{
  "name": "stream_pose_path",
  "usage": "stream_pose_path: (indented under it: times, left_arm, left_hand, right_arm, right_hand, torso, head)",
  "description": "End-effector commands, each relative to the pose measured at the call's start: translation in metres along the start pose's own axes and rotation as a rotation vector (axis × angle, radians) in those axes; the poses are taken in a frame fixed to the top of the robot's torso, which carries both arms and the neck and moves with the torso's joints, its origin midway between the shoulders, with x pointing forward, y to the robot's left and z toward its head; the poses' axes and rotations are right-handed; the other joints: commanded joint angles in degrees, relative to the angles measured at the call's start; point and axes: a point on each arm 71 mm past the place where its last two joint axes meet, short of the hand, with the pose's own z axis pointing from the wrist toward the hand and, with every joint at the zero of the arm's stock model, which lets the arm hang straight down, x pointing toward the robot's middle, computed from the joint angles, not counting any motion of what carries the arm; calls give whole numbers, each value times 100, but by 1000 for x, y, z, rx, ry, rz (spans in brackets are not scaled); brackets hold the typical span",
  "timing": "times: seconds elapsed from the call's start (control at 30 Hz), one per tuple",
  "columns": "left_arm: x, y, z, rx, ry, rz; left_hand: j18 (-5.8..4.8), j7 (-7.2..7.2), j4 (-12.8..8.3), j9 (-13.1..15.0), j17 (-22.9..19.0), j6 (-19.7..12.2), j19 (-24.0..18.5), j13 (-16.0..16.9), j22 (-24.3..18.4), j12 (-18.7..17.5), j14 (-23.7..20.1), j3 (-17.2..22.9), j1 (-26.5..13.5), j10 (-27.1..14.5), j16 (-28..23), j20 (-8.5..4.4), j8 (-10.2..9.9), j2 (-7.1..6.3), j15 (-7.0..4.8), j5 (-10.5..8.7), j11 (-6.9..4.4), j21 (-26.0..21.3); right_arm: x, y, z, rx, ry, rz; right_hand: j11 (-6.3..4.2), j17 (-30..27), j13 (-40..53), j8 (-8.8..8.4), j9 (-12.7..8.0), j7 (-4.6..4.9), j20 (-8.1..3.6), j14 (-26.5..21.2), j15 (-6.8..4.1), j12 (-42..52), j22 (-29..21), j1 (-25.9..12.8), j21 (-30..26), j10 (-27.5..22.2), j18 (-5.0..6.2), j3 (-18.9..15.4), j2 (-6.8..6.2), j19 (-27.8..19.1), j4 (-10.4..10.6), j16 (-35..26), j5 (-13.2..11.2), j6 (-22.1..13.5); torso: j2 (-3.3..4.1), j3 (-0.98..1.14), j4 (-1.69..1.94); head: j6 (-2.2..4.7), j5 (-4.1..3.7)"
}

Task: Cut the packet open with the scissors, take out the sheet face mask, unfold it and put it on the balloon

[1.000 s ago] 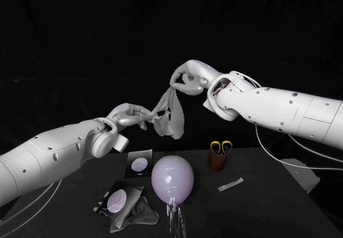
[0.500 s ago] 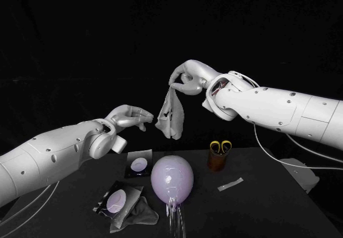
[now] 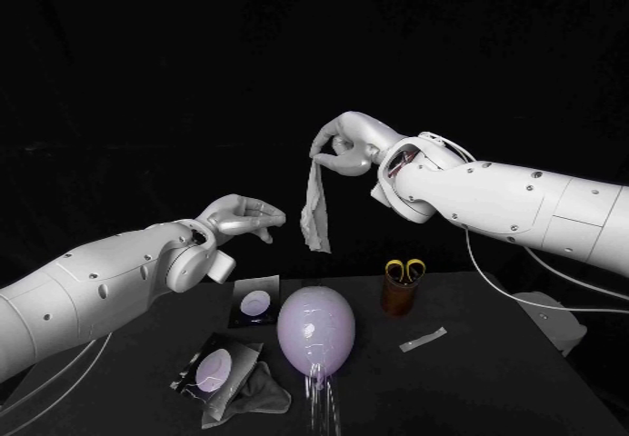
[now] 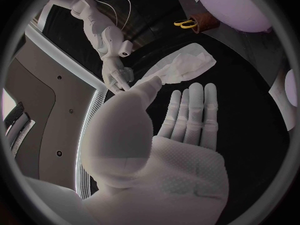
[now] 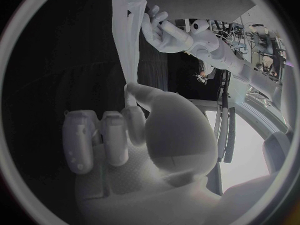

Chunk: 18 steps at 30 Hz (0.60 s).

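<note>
My right hand (image 3: 344,147) is raised above the table and pinches the top of the pale sheet mask (image 3: 316,207). The mask hangs down from it as a narrow folded strip. My left hand (image 3: 244,216) hovers to the left of the mask's lower end, apart from it, fingers spread and holding nothing. In the left wrist view my left hand (image 4: 187,112) lies flat, with the mask (image 4: 184,66) and my right hand (image 4: 116,76) beyond it. The right wrist view shows the mask (image 5: 128,40) rising from my right hand (image 5: 125,130). The lilac balloon (image 3: 316,327) stands on the table below the mask.
Yellow-handled scissors (image 3: 405,268) stand in a brown holder (image 3: 398,295) right of the balloon. A cut strip (image 3: 422,338) lies front right. Two dark packets (image 3: 254,300) (image 3: 214,367) and a crumpled grey sheet (image 3: 257,392) lie left of the balloon.
My left hand has let go of the mask's lower corner and stayed almost where it was. The mask has swung in and hangs straight and narrow under my right hand.
</note>
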Motion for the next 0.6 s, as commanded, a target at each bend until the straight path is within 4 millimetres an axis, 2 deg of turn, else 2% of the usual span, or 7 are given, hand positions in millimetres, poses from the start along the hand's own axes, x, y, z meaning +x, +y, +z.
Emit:
stream_pose_path:
  times: [0.03,0.2,0.27,0.37,0.43,0.6]
  left_arm:
    - [0,-3,2,28,-43,14]
    - [8,-6,5,69,-74,56]
    - [12,-7,5,89,-85,69]
    - [20,-9,5,131,-114,95]
    - [24,-11,4,155,-135,109]
    - [30,-17,3,220,-191,141]
  left_hand:
    - [116,-21,54,-30,-92,-70,-4,-43,-113,-78,-92,-181,30,-11,-82,72,-36,20,13,8,33,-162]
    - [96,-23,186,-66,-324,-42,-126,-52,-382,-168,-437,-643,92,32,-408,156,-22,5,78,5,61,-586]
    - [54,28,253,-65,-474,41,-368,-23,-607,-95,-744,-905,145,208,-690,243,29,15,107,8,52,-975]
    - [43,-10,313,-108,-664,-65,-575,-20,-930,-50,-1010,-1242,292,251,-1019,350,-8,60,178,8,90,-1492]
    - [48,-32,355,-139,-767,-172,-551,-32,-1101,-76,-1120,-1500,416,99,-1172,369,-39,124,243,9,158,-1734]
    - [57,118,401,-119,-839,-188,-417,17,-1257,84,-1192,-1808,608,16,-1231,369,69,220,249,8,152,-1929]
  right_arm:
    - [0,1,0,-1,6,1]
    - [1,2,1,-1,7,4]
    - [1,3,1,-1,7,4]
    - [2,4,2,-1,10,6]
    - [3,5,2,-2,12,7]
    - [5,6,2,-2,17,9]
  right_hand:
    - [3,1508,944,232,622,3,-42,600,-39,18,1428,-5,5,129,-103,7,42,452,-22,20,17,33]
    - [1,1508,951,239,627,1,-44,600,-41,31,1432,-8,19,136,-106,14,39,460,-24,20,17,31]
    - [1,1508,951,239,627,1,-44,600,-41,31,1432,-8,19,136,-106,14,39,460,-24,20,17,31]
    - [0,1508,950,240,628,1,-45,600,-42,29,1430,-8,13,135,-105,15,38,456,-25,20,17,30]
    - [0,1508,950,240,628,1,-45,600,-42,29,1430,-8,13,135,-105,15,38,456,-25,20,17,30]
    - [0,1508,953,242,629,0,-45,600,-42,35,1432,-9,19,139,-106,17,37,460,-26,20,17,30]
  torso:
    - [0,0,-2]
    - [4,-3,5]
    - [4,-4,3]
    - [3,-5,3]
    - [3,-5,4]
    - [3,-1,4]
  head:
    - [-5,-6]
    - [-4,-12]
    - [-6,-11]
    - [-6,-18]
    - [-5,-15]
    - [10,-18]
